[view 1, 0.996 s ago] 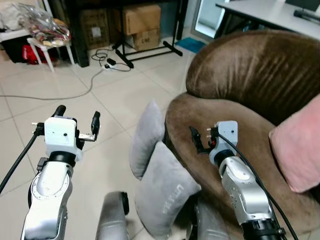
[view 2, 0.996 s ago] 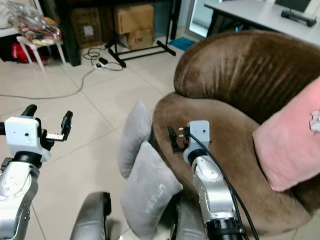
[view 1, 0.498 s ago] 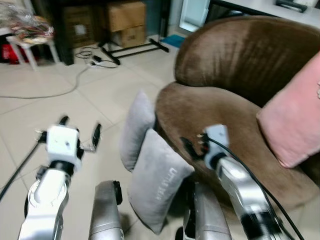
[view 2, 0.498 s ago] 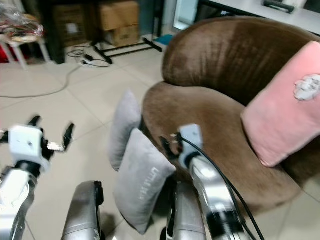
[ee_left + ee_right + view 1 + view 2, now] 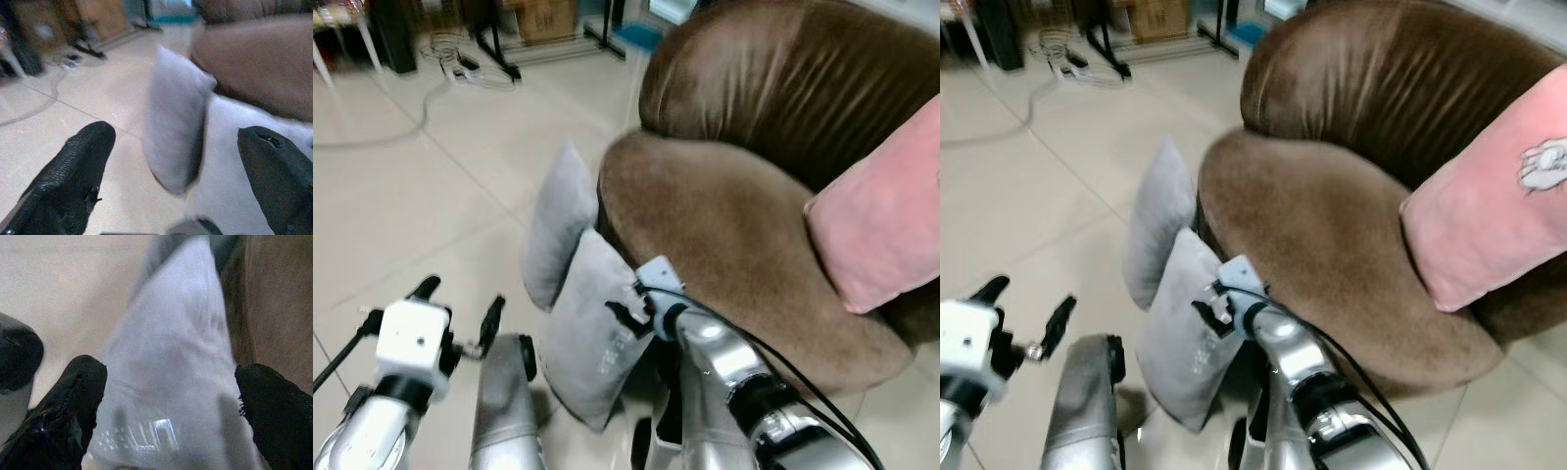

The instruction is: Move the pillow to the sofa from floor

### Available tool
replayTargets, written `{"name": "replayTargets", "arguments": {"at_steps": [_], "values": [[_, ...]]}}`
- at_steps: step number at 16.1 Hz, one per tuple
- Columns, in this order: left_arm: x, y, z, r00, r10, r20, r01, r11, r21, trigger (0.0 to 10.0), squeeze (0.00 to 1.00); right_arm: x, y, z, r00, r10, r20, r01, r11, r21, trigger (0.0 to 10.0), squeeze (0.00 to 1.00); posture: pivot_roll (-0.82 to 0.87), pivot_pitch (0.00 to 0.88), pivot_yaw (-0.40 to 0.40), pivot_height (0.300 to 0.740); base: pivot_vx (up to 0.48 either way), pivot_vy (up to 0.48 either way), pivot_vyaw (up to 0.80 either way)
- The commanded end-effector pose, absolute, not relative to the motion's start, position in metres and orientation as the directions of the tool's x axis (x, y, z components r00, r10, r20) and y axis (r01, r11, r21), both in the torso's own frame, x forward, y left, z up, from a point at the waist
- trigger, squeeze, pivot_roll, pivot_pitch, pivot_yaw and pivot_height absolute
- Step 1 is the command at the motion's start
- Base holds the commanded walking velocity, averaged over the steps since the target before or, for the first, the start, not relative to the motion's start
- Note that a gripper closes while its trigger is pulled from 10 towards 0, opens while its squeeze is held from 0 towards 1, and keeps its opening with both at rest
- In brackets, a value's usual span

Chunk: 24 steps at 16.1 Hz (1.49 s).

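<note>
Two grey pillows stand on the tiled floor, leaning against the front of the brown sofa (image 5: 754, 196). The near pillow (image 5: 592, 338) carries pale lettering, and the far pillow (image 5: 556, 225) stands just behind it. My right gripper (image 5: 625, 311) is open at the near pillow's upper edge, beside the sofa's seat. In the right wrist view its fingers (image 5: 63, 406) spread wide on either side of the lettered pillow (image 5: 171, 372). My left gripper (image 5: 460, 305) is open and low over the floor, left of both pillows. The left wrist view looks at the far pillow (image 5: 178, 122).
A pink pillow (image 5: 881, 215) leans on the sofa's back at the right. A cable (image 5: 372, 135) and a black stand's feet (image 5: 499, 59) lie on the floor at the far left. My own legs (image 5: 504, 411) are below, close to the near pillow.
The camera has tipped down and moved closer. Both grippers have dropped. The right one went from over the sofa seat to the near pillow's upper edge.
</note>
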<state>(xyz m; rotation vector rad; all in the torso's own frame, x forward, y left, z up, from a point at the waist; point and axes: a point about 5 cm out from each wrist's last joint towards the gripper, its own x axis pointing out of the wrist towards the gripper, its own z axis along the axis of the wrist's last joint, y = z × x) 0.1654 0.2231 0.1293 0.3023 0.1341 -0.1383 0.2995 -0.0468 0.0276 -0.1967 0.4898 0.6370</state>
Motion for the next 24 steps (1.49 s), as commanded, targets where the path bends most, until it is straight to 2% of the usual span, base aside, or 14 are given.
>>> {"name": "replayTargets", "arguments": {"at_steps": [1,2,3,4,6,10,13,15,16,17,19,22,24], "values": [[0.159,0.221,0.132,0.974,-0.142,-0.174,0.187,0.941,0.281,10.0,0.93,0.299,-0.051,0.020,0.711,0.467,-0.525,-0.574,0.817,-0.050,10.0,1.00,0.17,0.224,-0.161,0.497,0.000,0.000,0.00],[0.158,0.222,0.131,0.972,-0.143,-0.185,0.192,0.940,0.282,10.0,0.93,0.299,-0.052,0.018,0.718,0.443,-0.536,-0.553,0.831,-0.055,10.0,1.00,0.17,0.225,-0.160,0.497,0.000,0.000,0.00],[0.152,0.223,0.132,0.967,-0.148,-0.207,0.204,0.937,0.285,10.0,0.93,0.300,-0.056,0.012,0.744,0.356,-0.565,-0.465,0.884,-0.055,10.0,0.53,0.18,0.235,-0.158,0.497,0.000,0.000,0.00],[0.151,0.222,0.132,0.966,-0.152,-0.210,0.209,0.935,0.285,10.0,0.93,0.301,-0.059,0.011,0.755,0.322,-0.572,-0.427,0.902,-0.057,10.0,0.00,0.18,0.240,-0.157,0.497,0.000,0.000,0.00],[0.150,0.221,0.134,0.964,-0.156,-0.213,0.215,0.934,0.286,10.0,0.93,0.305,-0.064,0.012,0.778,0.281,-0.562,-0.356,0.934,-0.025,10.0,0.00,0.19,0.249,-0.149,0.497,0.000,0.000,0.00],[0.148,0.219,0.140,0.953,-0.198,-0.229,0.261,0.922,0.286,10.0,0.93,0.312,-0.066,0.020,0.828,0.271,-0.490,-0.311,0.950,-0.001,10.0,0.00,0.20,0.249,-0.100,0.497,0.000,0.000,0.00],[0.152,0.217,0.142,0.933,-0.259,-0.250,0.326,0.902,0.283,10.0,0.93,0.304,-0.069,0.008,0.790,0.245,-0.561,-0.316,0.948,-0.031,10.0,0.00,0.21,0.253,-0.040,0.497,0.000,0.000,0.00],[0.152,0.216,0.141,0.913,-0.297,-0.279,0.372,0.887,0.273,10.0,0.93,0.301,-0.064,0.005,0.774,0.266,-0.575,-0.325,0.946,0.000,10.0,0.00,0.21,0.253,-0.018,0.497,0.000,0.000,0.00],[0.151,0.216,0.139,0.902,-0.316,-0.295,0.395,0.879,0.268,10.0,0.93,0.300,-0.062,0.005,0.774,0.273,-0.572,-0.324,0.946,0.014,8.5,0.00,0.21,0.251,-0.014,0.497,0.000,0.000,0.00],[0.151,0.215,0.139,0.895,-0.328,-0.304,0.410,0.872,0.266,10.0,0.93,0.301,-0.061,0.006,0.775,0.281,-0.566,-0.323,0.946,0.027,5.0,0.00,0.21,0.249,-0.014,0.497,0.000,0.000,0.00],[0.152,0.216,0.139,0.894,-0.329,-0.304,0.411,0.873,0.262,10.0,0.93,0.302,-0.059,0.009,0.784,0.298,-0.545,-0.315,0.947,0.064,0.0,0.00,0.21,0.244,-0.020,0.497,0.000,0.000,0.00],[0.150,0.217,0.135,0.879,-0.344,-0.331,0.431,0.870,0.240,10.0,0.93,0.305,-0.058,0.013,0.791,0.319,-0.521,-0.328,0.941,0.079,0.0,0.00,0.21,0.236,-0.026,0.497,0.000,0.000,0.00],[0.141,0.220,0.128,0.841,-0.370,-0.394,0.469,0.863,0.190,10.0,0.93,0.307,-0.058,0.014,0.790,0.327,-0.518,-0.335,0.939,0.081,0.0,0.00,0.21,0.232,-0.029,0.497,0.000,0.000,0.00]]}}
